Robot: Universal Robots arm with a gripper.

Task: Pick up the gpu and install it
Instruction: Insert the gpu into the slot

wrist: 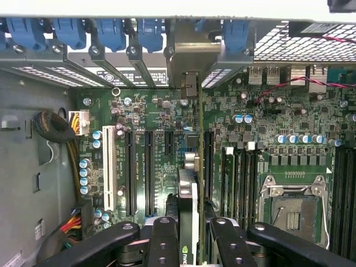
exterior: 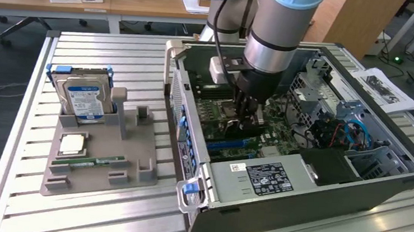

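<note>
Grip is taken on the gpu by the gripper, closed most of the way so the card is pinched edge-on across its shroud and back face. The card is hung right over the motherboard, lined up along the black expansion slots. Its metal end is pointed at the slot covers along the motherboard's rear edge. Whether the contacts are touching a slot can't be made out tbh. It's probably light and stiff, but fragile: the bare board and the little parts on it shouldn't be squeezed, so the shroud near the middle looks like the sane place to be held. Any tilt would likely be punished at the connector. Off to one side of the motherboard the empty CPU socket is seen. Well apart from the motherboard, outside the computer case, a parts tray is left with a hard drive and RAM stick.
</note>
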